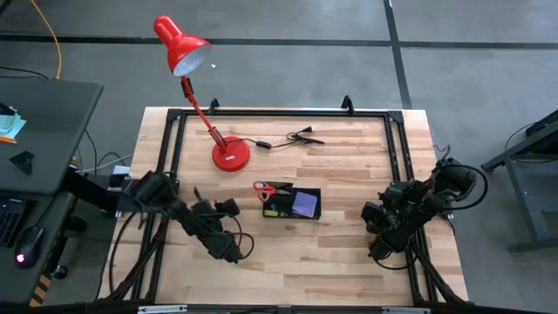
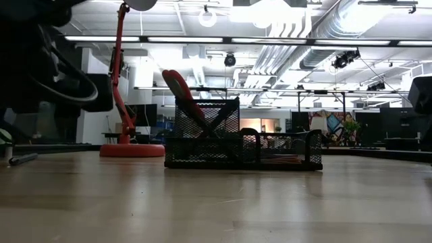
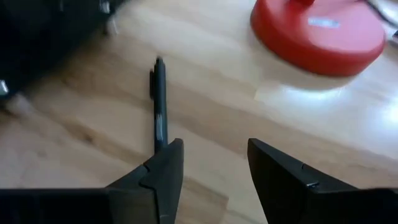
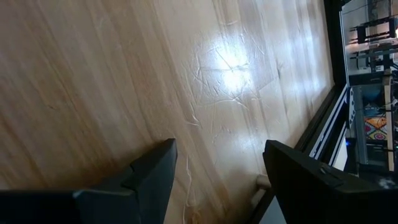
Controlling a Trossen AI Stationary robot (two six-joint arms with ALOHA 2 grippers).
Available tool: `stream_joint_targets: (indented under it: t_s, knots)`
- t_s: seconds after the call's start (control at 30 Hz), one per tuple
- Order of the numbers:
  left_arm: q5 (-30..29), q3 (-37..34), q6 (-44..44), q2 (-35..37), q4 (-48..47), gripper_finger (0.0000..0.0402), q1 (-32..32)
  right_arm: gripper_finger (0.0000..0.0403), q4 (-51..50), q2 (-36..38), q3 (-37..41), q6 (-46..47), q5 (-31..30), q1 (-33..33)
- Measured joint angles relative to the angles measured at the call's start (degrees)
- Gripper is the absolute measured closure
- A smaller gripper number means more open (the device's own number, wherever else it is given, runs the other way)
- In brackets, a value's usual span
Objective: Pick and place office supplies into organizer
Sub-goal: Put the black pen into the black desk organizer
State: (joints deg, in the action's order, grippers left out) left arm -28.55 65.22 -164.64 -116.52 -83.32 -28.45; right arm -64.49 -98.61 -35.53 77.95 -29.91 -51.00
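A black pen (image 3: 159,99) lies flat on the wood at the table's left, also seen in the low view (image 2: 23,158). My left gripper (image 3: 214,149) hovers open just short of it, one fingertip (image 3: 168,162) covering the pen's near end; the pen is not between the fingers. The black mesh organizer (image 1: 296,203) stands mid-table and holds a purple pad (image 1: 304,204) and a pale pad (image 1: 272,209). Red-handled scissors (image 2: 179,84) stick up out of its taller compartment. At the table's right, my right gripper (image 4: 217,162) stands open over bare wood.
A red desk lamp stands on its round base (image 1: 231,155) at the far left, just beyond the pen. A black cable with a plug (image 1: 296,137) lies at the far edge. A black frame (image 1: 397,148) rims the table. Bare wood (image 1: 314,262) lies in front of the organizer.
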Motion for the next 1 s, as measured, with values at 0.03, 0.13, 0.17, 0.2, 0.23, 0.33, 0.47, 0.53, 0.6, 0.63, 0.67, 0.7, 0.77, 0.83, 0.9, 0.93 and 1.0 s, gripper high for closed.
stream_joint_targets:
  t_s: [0.03, 0.13, 0.17, 0.2, 0.23, 0.33, 0.47, 0.53, 0.6, 0.63, 0.67, 0.7, 0.77, 0.83, 0.9, 0.93, 1.0]
  knots:
    - [0.8, 0.4, -0.4, -0.5, 0.3, 0.0236, 0.0, 0.0167, 0.0, 0.0, 0.0, 0.0, 0.0, 0.0]
    - [5.9, 1.8, -3.3, -1.9, -1.6, 0.0236, 0.3, 0.0167, 0.0, 0.0, 0.0, 0.0, 0.0, 0.0]
    - [7.9, 1.9, -4.6, -2.5, -1.9, 0.0236, 0.4, 0.0167, 0.0, 0.0, 0.0, 0.0, 0.0, 0.0]
    - [9.7, 2.0, -5.3, -2.9, -2.8, 0.0236, 0.4, 0.0167, 0.0, 0.0, 0.0, 0.0, 0.0, 0.0]
    - [10.9, 2.1, -5.9, -3.1, -3.9, 0.0236, 0.4, 0.0167, 0.0, 0.0, 0.0, 0.0, 0.0, 0.0]
    - [13.3, 2.1, -6.7, -3.8, -3.7, 0.0236, 0.8, 0.0167, 0.0, 0.1, 0.0, 0.0, 0.0, 0.0]
    - [12.7, 2.1, -6.8, -5.0, -3.0, 0.0236, 0.7, 0.0167, 0.0, 0.1, 0.0, 0.0, 0.0, 0.0]
    - [12.5, 2.2, -6.9, -6.1, -3.2, 0.0236, 0.7, 0.0167, 0.0, 0.1, 0.0, 0.0, 0.0, 0.0]
    - [12.0, 2.2, -7.2, -7.5, -3.2, 0.0236, 0.7, 0.0167, 0.0, 0.1, 0.0, 0.0, 0.0, 0.0]
    - [11.7, 2.4, -7.3, -8.2, -3.2, 0.0236, 0.7, 0.0167, 0.0, 0.1, 0.0, 0.0, 0.0, 0.0]
    - [11.7, 2.5, -7.8, -8.9, -3.1, 0.0236, 0.7, 0.0167, 0.0, 0.1, 0.0, 0.0, 0.0, 0.0]
    - [11.8, 2.6, -8.2, -9.4, -3.2, 0.0236, 0.7, 0.0167, 0.0, 0.1, 0.0, 0.0, 0.0, 0.0]
    - [11.9, 2.6, -8.3, -10.4, -3.2, 0.0236, 0.7, 0.0167, 0.0, 0.1, 0.0, 0.0, 0.0, 0.0]
    - [11.6, 2.6, -8.3, -11.3, -3.3, 0.0236, 0.7, 0.0167, 0.0, 0.1, 0.0, 0.0, 0.0, 0.0]
    - [11.0, 2.7, -8.2, -11.8, -3.7, 0.0236, 0.7, 0.0167, 0.0, 0.1, 0.0, 0.0, 0.0, 0.0]
    - [10.9, 2.6, -8.1, -12.1, -3.6, 0.0236, 0.7, 0.0167, 0.0, 0.1, 0.0, 0.0, 0.0, 0.0]
    - [10.7, 2.6, -8.1, -12.2, -2.8, 0.0236, 0.7, 0.0167, 0.1, 0.1, 0.0, 0.0, 0.0, 0.0]
